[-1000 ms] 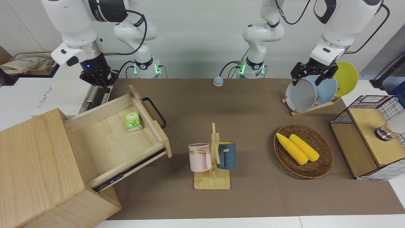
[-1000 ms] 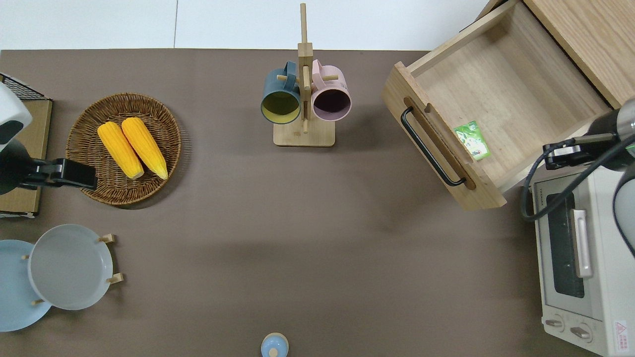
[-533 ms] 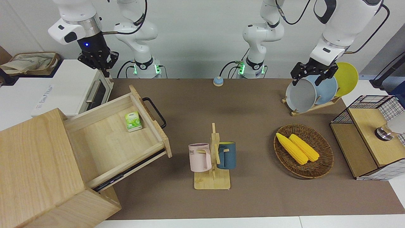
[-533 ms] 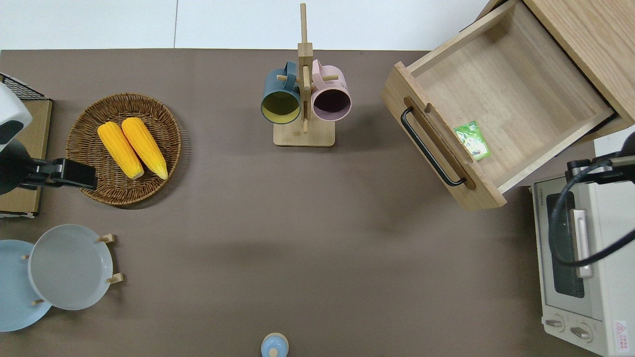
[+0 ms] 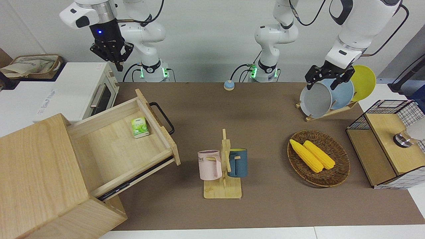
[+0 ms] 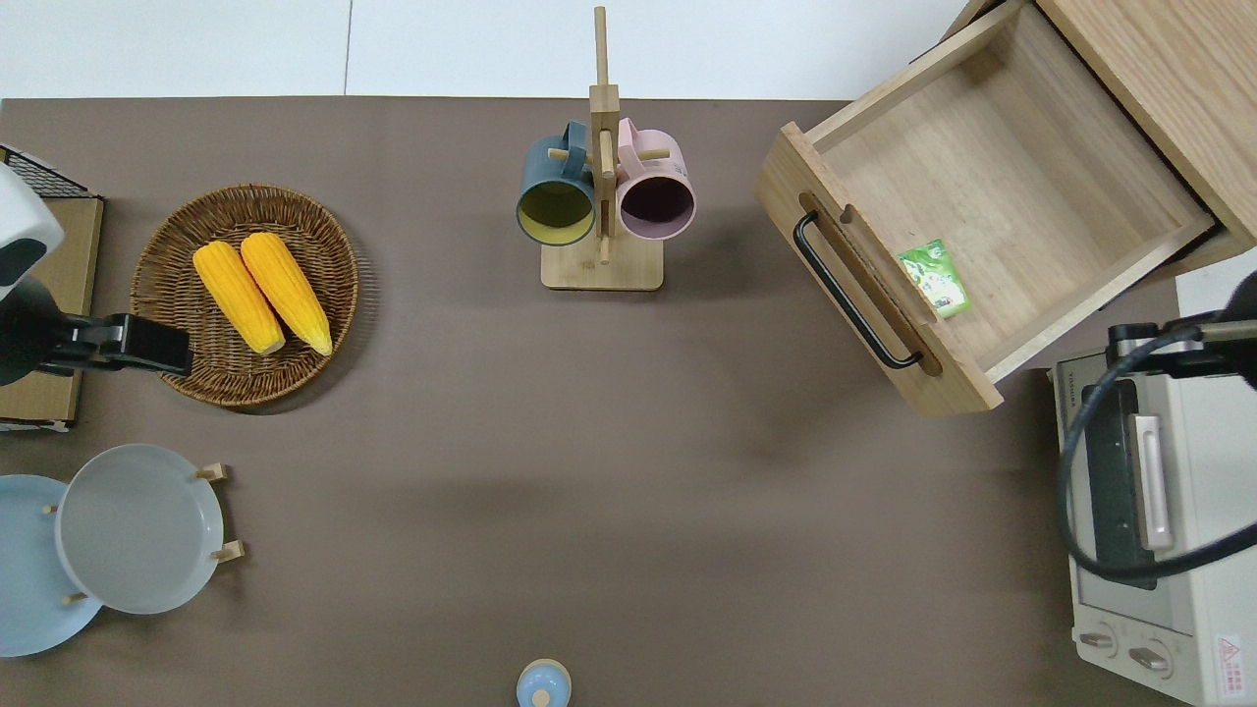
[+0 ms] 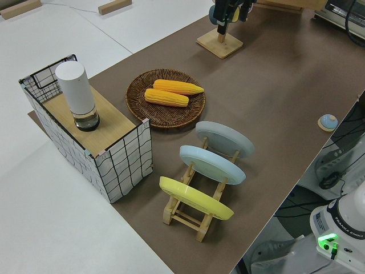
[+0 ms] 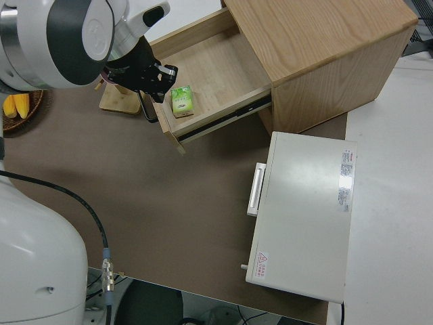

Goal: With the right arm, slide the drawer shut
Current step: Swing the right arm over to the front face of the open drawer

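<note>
The drawer (image 5: 113,156) of pale wood stands pulled out of its cabinet (image 5: 36,172) at the right arm's end of the table, also in the overhead view (image 6: 1021,177). Its black loop handle (image 5: 162,118) faces the middle of the table. A small green packet (image 5: 139,127) lies inside, near the drawer front. My right gripper (image 5: 117,64), with its blue light on, hangs high in the air in front of the toaster oven (image 6: 1159,520), clear of the drawer and touching nothing. The left arm is parked, its gripper (image 5: 322,85) open.
The white toaster oven (image 5: 76,93) sits beside the drawer, nearer the robots. A mug rack (image 5: 223,166) stands mid-table. Toward the left arm's end are a basket of corn (image 5: 318,157), a plate rack (image 5: 332,96) and a wire-and-wood box (image 5: 388,142). A small bell (image 5: 229,85) sits near the bases.
My right gripper has risen and drawn back toward the robots, from low by the drawer's corner to high in front of the toaster oven. The drawer and the left arm have not moved.
</note>
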